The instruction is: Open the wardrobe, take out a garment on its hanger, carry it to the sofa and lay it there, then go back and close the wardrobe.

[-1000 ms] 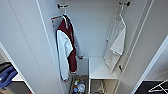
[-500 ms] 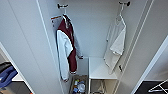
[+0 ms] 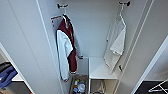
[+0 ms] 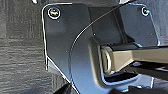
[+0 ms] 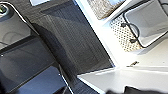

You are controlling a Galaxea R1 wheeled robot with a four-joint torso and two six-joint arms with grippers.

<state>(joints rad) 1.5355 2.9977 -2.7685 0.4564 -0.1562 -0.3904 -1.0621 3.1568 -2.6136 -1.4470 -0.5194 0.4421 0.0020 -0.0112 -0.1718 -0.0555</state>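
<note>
Head view, looking into the open wardrobe (image 3: 97,32), whose white interior occupies the centre while its two doors stand swung outward at 9 and 3 o'clock. The garment (image 3: 115,46), a thin white short-sleeved T-shirt, hangs at about 2 o'clock inside the cabinet on the hanger (image 3: 120,15), whose slim hook rises to a dark bracket (image 3: 124,3) at the top of the right inner wall; the shirt's lower hem falls just over the front of a white shelf (image 3: 100,71) at roughly 5 o'clock. At 10 o'clock a maroon jacket (image 3: 66,51) with white sleeves hangs from a second dark bracket (image 3: 62,5) close against the left inner wall, well apart from the T-shirt. Below it, at 6 o'clock, a basket (image 3: 78,85) of small mixed items sits on the wardrobe floor beside the shelf unit. A blue shape (image 3: 7,75) shows past the left door at 8 o'clock; its identity cannot be told. The left wrist view shows the robot's dark plate above grey carpet (image 4: 20,50). The right wrist view shows dark carpet (image 5: 75,45), a white edge and a perforated white container (image 5: 147,22). Both claws are spread.
</note>
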